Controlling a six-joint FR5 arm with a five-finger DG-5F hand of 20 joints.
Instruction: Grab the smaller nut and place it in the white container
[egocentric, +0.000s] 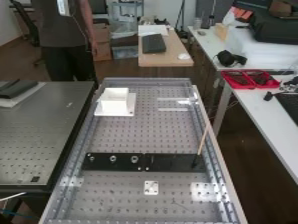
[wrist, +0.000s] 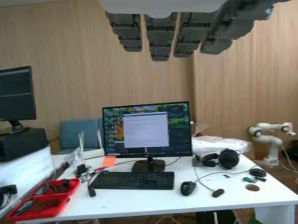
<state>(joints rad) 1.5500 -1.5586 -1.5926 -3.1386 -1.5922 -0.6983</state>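
Going left to right in the high view, we see the smaller nut (egocentric: 92, 159) in the lower left part of the frame, on the flat black bar (egocentric: 169, 162) across the perforated bench (egocentric: 120, 200). The nut is too small for us to tell which way its faces or hole point, or to make out a long axis; the bar's own long axis runs left to right. Next, just beside it, we find the larger nut (egocentric: 113, 159). Above that in the frame, left of centre, the white container (egocentric: 116, 106) stands upright, well apart from the bar. Then comes the bearing (egocentric: 134, 159), and at lower right a thin stick (egocentric: 203, 137) leans, its upper end tilted rightward. In the wrist view, we see the hand's (wrist: 159, 37) fingers straight and loosely extended, with narrow gaps between them.
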